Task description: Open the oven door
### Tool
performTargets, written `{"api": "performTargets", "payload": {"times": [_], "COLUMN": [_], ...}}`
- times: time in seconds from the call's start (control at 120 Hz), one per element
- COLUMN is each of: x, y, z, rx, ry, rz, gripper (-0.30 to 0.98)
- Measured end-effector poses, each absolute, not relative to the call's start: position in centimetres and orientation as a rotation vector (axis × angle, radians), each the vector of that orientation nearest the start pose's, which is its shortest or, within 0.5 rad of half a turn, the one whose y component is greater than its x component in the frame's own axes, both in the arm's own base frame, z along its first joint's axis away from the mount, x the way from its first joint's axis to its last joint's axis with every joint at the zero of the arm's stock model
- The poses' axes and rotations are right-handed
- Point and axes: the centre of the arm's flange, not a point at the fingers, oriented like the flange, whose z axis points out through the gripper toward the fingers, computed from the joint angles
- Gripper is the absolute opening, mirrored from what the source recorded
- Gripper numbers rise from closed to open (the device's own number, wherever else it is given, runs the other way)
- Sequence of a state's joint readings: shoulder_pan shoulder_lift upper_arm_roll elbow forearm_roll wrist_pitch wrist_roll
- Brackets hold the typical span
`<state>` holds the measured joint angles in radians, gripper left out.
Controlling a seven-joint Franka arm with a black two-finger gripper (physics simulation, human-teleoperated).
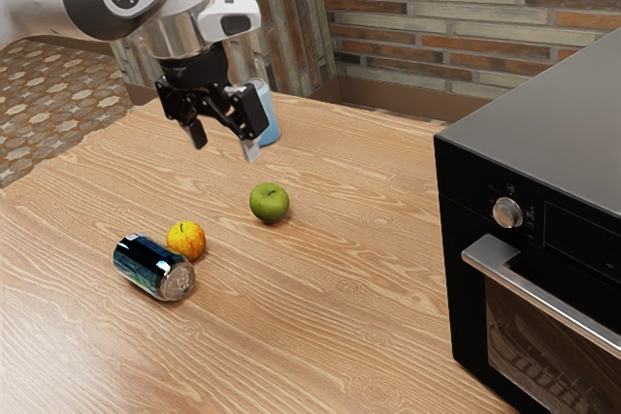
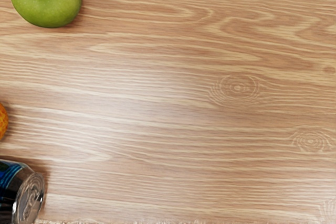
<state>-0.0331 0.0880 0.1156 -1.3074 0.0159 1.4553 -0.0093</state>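
Wooden table (image 1: 340, 317), closed oven (image 1: 543, 133), tool (image 1: 225, 144) aloft

A wood-grained table (image 1: 340, 288) bears a black oven (image 1: 529, 157), a green apple (image 1: 270, 203) well apart from it, a red-flecked yellow fruit (image 1: 186, 240) just beside a dark, blue-patterned can (image 1: 153, 267) lying on its side, and, beyond the apple in the exterior view, a partly hidden light-blue vessel (image 1: 271, 123).

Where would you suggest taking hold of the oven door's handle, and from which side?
I'd grip the handle by its straight bar, away from the end bracket, coming from in front of the oven door with one finger above and one below. The bar runs level along the door's upper part and stands out from it, which should leave finger room.
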Motion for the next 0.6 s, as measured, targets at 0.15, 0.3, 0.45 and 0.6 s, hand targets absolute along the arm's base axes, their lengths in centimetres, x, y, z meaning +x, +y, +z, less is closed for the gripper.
{"api": "performTargets", "payload": {"times": [0.15, 0.3, 0.45, 0.6], "x": [56.3, 40.4, 22.4, 18.4], "y": [4.9, -10.0, -23.9, -30.0], "z": [69.3, 85.7, 77.8, 75.3], "rx": [-3.119, -3.006, -2.54, -2.017], "ry": [-0.162, 0.676, 1.732, 2.321], "rz": [-0.103, -0.552, -0.612, -0.749], "gripper": [0.69, 0.69, 0.69, 0.69]}}
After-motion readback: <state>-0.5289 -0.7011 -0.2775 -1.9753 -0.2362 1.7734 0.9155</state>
